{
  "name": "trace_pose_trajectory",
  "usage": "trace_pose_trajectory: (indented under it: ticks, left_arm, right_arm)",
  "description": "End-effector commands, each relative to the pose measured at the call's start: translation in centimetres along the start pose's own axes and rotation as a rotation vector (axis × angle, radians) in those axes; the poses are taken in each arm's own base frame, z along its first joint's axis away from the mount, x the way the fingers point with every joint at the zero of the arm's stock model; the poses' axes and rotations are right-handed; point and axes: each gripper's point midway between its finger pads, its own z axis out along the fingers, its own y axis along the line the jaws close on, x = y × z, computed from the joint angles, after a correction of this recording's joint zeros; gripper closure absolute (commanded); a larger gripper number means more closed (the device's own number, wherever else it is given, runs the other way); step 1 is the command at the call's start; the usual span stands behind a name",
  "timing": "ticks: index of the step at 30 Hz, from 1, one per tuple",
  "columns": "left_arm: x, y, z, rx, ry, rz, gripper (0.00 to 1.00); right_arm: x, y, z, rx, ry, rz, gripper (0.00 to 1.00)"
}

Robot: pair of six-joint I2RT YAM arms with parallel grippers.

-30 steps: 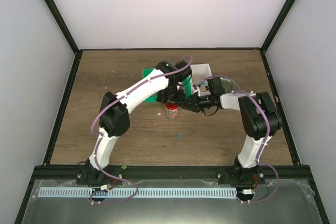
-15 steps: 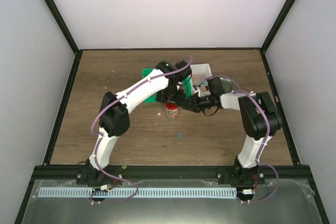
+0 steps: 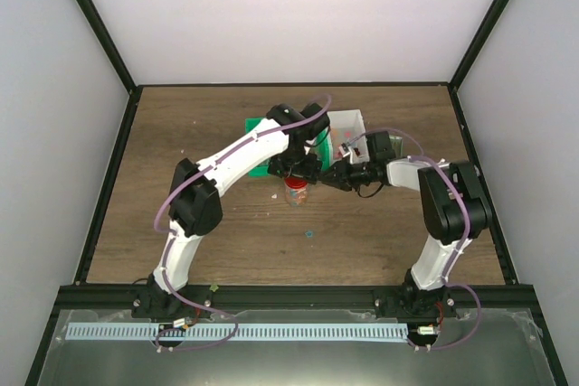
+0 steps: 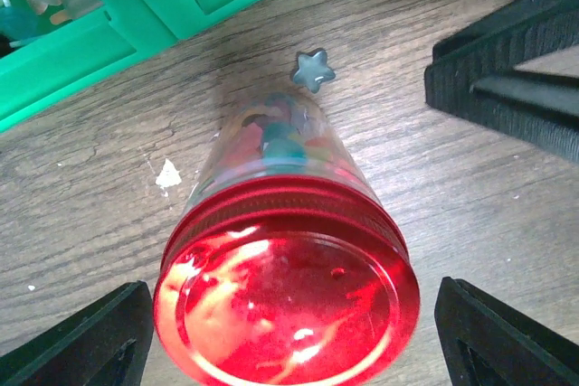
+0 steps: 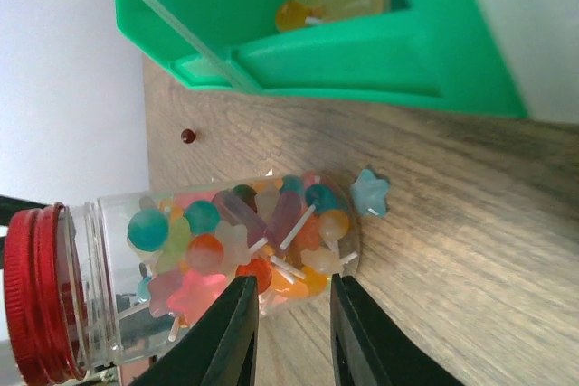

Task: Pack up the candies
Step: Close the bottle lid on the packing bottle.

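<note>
Candies (image 5: 231,246) are sitting mostly inside the jar (image 5: 118,223), which is standing upright mid-table (image 3: 181,223) w/ the red lid (image 4: 288,300) on. The load is balls & stars in mixed colours, some on thin sticks, filling the glass from base approx to shoulder.

L claw (image 4: 294,305) is hanging straight over the lid, fingers (image 4: 86,341) spread, one each side of the rim. One finger is looking flush w/ the rim and the other is showing a sliver of wood, so it is released, not clamping.

R claw (image 5: 294,332) is lying low by the jar's base w/ fingers narrowly parted and the jar's edge and wood showing between them. Can't tell if its tips are touching the glass.

Surroundings:
- Green tray (image 3: 261,153) is sitting just behind the jar, w/ more candies lying in its compartments.
- One blue star (image 4: 313,68) is lying loose on the wood just beside the jar's base, between jar & tray.
- White scrap (image 4: 167,174) is lying near the jar on the other side.
- Tiny red bead (image 5: 187,136) is lying farther off, near the tray's corner.
- White box (image 3: 346,115) is standing next to the tray, behind R claw, w/ coloured bits inside.

From above, both arms are crowding over the jar & hiding a bit of it.
</note>
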Motion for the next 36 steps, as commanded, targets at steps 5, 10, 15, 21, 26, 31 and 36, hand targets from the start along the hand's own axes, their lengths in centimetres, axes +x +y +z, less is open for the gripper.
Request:
trace_pose_trajectory:
  ticks: [5,10,15,21,26,31,36]
  left_arm:
    - [-0.1,0.0,-4.5,0.044,-0.094,0.029,0.13]
    - [-1.3,1.5,-7.0,0.029,-0.19,0.0,0.12]
    - [-2.2,6.7,-9.8,0.072,-0.311,-0.16,0.08]
    - [0.0,13.2,-8.0,0.264,-0.348,-0.425,0.06]
    - [1.9,13.5,-5.3,0.284,-0.283,-0.463,0.06]
    - [2.8,13.0,-4.0,0.337,-0.287,-0.496,0.06]
    - [3.5,13.6,-3.0,0.3,-0.27,-0.498,0.06]
  right_arm:
    - [-1.8,0.2,-2.6,0.064,-0.102,-0.051,0.76]
    - [-2.8,1.4,-4.1,0.115,-0.176,-0.08,0.78]
    - [-4.6,6.0,-6.8,0.113,-0.299,-0.15,0.79]
    - [-4.1,12.8,-5.0,-0.034,-0.244,-0.215,0.83]
    - [-2.7,14.4,-1.7,-0.051,-0.167,-0.214,0.97]
    - [-1.3,14.3,0.0,-0.068,-0.111,-0.198,0.99]
    - [-0.2,13.0,1.2,-0.051,-0.084,-0.168,0.99]
